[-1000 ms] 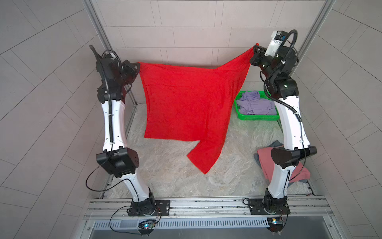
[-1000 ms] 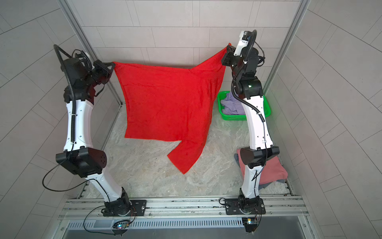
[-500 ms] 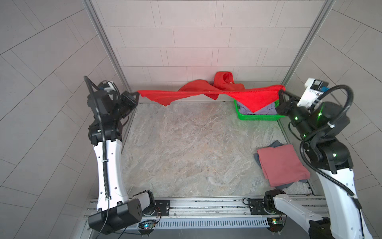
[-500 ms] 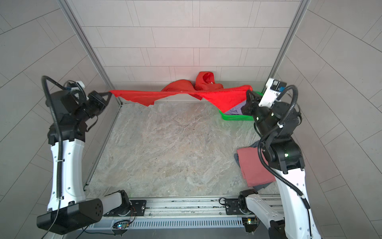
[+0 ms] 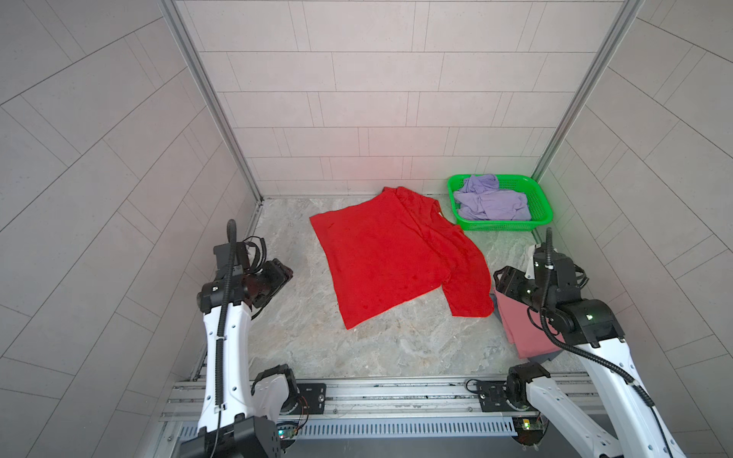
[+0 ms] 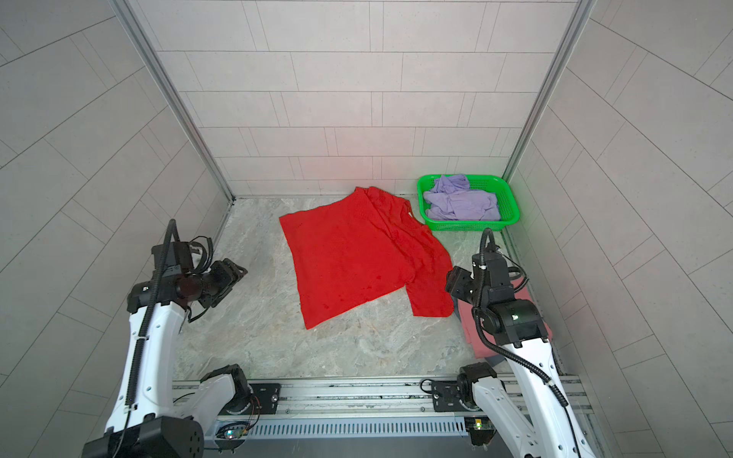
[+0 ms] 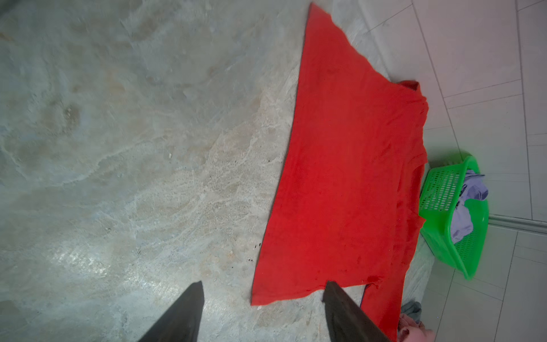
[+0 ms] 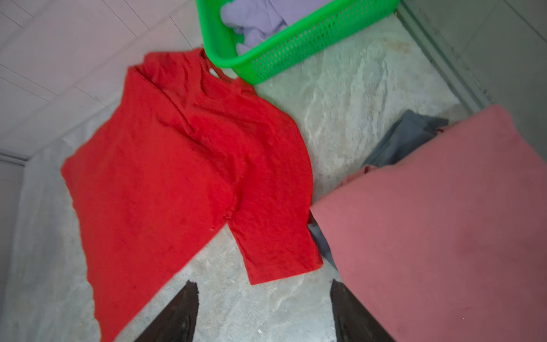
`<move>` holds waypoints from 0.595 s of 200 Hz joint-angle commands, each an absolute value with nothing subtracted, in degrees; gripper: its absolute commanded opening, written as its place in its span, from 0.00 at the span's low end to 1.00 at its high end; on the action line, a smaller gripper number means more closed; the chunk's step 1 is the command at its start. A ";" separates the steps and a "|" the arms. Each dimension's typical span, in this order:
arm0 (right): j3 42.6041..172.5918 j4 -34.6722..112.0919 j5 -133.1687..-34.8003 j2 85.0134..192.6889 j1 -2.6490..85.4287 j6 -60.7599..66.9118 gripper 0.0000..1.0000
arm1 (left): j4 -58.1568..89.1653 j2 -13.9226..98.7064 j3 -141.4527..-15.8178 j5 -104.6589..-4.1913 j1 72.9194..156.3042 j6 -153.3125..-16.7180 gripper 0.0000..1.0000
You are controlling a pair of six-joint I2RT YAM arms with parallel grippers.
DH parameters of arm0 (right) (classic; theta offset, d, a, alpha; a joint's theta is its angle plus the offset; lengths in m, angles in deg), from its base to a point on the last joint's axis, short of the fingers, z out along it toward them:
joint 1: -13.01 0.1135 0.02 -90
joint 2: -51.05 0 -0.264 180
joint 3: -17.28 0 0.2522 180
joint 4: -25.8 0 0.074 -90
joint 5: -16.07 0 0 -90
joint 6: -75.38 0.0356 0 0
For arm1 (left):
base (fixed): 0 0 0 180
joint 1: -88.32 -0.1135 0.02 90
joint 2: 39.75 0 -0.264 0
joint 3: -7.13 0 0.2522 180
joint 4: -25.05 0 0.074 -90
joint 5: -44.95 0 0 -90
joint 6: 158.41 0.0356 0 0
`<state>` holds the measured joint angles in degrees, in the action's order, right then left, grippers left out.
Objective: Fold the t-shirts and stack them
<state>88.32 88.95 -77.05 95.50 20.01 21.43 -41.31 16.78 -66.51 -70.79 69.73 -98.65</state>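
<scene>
The bright red t-shirt (image 5: 388, 253) lies spread on the marble table, one sleeve (image 5: 470, 293) reaching toward the right; nothing holds it. My left gripper (image 5: 283, 273) hovers open to the left of it, and its wrist view shows empty jaws (image 7: 264, 285) just short of the red hem (image 7: 296, 293). My right gripper (image 5: 500, 279) is open too (image 8: 264, 283), beside the sleeve end (image 8: 281, 260) and over the edge of a folded dusty pink t-shirt (image 8: 429, 222). A grey-blue t-shirt (image 8: 405, 139) lies under the pink one. A lavender t-shirt (image 5: 490, 200) is crumpled in the basket.
The green mesh basket (image 5: 539, 198) stands in the far right corner against the tiled walls. The red collar nearly touches the basket's near left corner. Bare marble (image 5: 357, 349) runs along the front, before the metal rail (image 5: 377, 392).
Both grippers have opened and let go of the red t-shirt, which has dropped from mid-air flat onto the table. Both arms have drawn back toward the front and lowered.
</scene>
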 commanded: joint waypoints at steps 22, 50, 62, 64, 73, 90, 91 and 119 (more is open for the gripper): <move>86.71 73.00 -81.85 103.70 20.45 22.87 0.68 | -36.49 23.00 -69.47 -68.84 79.52 -101.08 0.71; 86.09 64.10 -83.18 110.36 21.55 23.50 0.68 | -26.56 29.59 -67.50 -67.77 94.03 -107.36 0.72; 85.76 60.75 -83.86 113.65 21.86 23.80 0.68 | -22.08 33.73 -67.42 -68.20 99.43 -109.58 0.72; 85.73 60.39 -83.86 114.12 21.81 23.85 0.68 | -21.45 34.61 -67.56 -68.29 100.06 -109.62 0.72; 85.47 58.59 -84.11 116.24 21.96 24.41 0.68 | -19.54 38.35 -68.29 -69.38 102.70 -111.79 0.72; 84.67 56.82 -84.86 119.71 22.21 25.72 0.67 | -15.11 45.10 -68.77 -70.89 106.73 -115.09 0.72; 84.62 56.76 -84.89 119.88 22.27 25.81 0.67 | -14.70 45.43 -68.77 -70.94 106.93 -115.22 0.72; 81.23 52.65 -85.99 124.25 22.35 26.48 0.68 | -7.12 53.02 -68.54 -70.77 111.70 -120.05 0.73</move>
